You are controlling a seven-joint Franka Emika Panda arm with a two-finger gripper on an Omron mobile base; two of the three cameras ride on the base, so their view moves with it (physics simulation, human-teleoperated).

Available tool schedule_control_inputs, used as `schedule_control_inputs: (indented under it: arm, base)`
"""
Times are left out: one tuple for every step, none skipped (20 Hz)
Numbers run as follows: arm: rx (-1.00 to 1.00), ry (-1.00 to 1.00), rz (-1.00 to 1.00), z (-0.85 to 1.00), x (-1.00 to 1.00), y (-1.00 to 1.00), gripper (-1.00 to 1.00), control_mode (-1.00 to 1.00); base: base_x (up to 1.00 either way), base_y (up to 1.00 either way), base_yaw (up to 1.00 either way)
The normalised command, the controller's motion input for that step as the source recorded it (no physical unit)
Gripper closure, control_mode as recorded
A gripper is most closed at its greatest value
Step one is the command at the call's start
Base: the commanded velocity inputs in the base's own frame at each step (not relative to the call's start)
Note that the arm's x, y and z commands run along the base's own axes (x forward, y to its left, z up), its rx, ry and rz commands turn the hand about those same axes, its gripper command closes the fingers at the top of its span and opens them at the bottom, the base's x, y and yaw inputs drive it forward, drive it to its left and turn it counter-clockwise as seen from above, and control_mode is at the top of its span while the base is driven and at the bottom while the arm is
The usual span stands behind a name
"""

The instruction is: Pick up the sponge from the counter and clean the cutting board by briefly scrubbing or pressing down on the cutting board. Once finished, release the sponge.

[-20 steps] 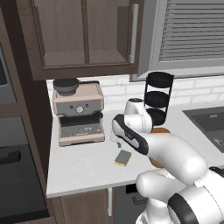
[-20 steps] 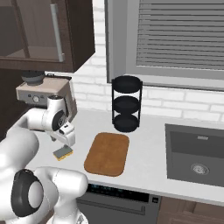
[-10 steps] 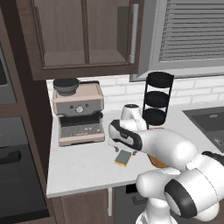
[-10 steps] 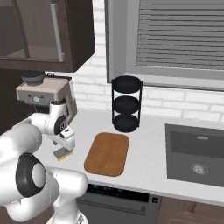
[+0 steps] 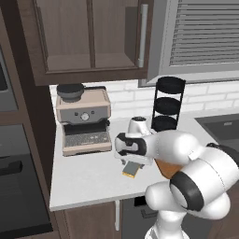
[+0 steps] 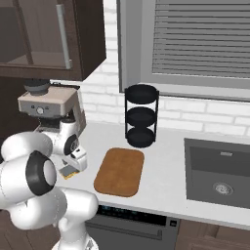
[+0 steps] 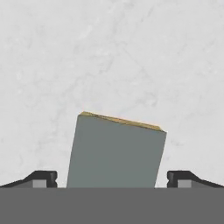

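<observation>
**Closing on the sponge squarely**

While the gripper [image 7: 112, 181] hangs low over the counter [image 7: 109, 52], its jaws stand wide apart with nothing held, and the sponge [image 7: 116, 151] lies flat between them, slightly skewed. Best to roll the hand a touch, sink until the fingertips [image 7: 41, 178] straddle its sides, then close gently. The cutting board [image 6: 119, 171] waits just beside.

The arm [image 5: 186, 154] is glossy white, built of fat rounded segments. Dark grey to black discs and rings mark its joints. The gripper [image 7: 112, 177] ends in two small dark fingertips [image 7: 41, 177] with lighter grey insets.
</observation>
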Motion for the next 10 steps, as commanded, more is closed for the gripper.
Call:
schedule_control_inputs:
  arm:
    - [0.0, 0.05, 0.0, -0.21, 0.36, 0.0, -1.0, -1.0]
    - [0.0, 0.05, 0.0, -0.19, 0.37, 0.0, -1.0, -1.0]
    - [0.0, 0.05, 0.0, -0.19, 0.36, 0.0, -1.0, -1.0]
    - [0.0, 0.05, 0.0, -0.19, 0.33, 0.0, -1.0, -1.0]
    - [0.0, 0.04, 0.0, -0.21, 0.26, 0.0, -1.0, -1.0]
    - [0.0, 0.04, 0.0, -0.23, 0.24, 0.0, -1.0, -1.0]
    - [0.0, 0.04, 0.0, -0.25, 0.26, 0.02, -1.0, -1.0]
    - [0.0, 0.03, 0.0, -0.28, 0.21, 0.06, -1.0, -1.0]
    - [0.0, 0.04, 0.0, -0.31, 0.18, 0.13, -1.0, -1.0]
    - [0.0, 0.04, 0.0, -0.43, 0.09, 0.21, -1.0, -1.0]
  base:
    - [0.0, 0.0, 0.0]
    - [0.0, 0.0, 0.0]
    - [0.0, 0.0, 0.0]
    - [0.0, 0.0, 0.0]
    - [0.0, 0.0, 0.0]
    - [0.0, 0.0, 0.0]
    - [0.0, 0.0, 0.0]
    - [0.0, 0.0, 0.0]
    - [0.0, 0.0, 0.0]
    - [0.0, 0.0, 0.0]
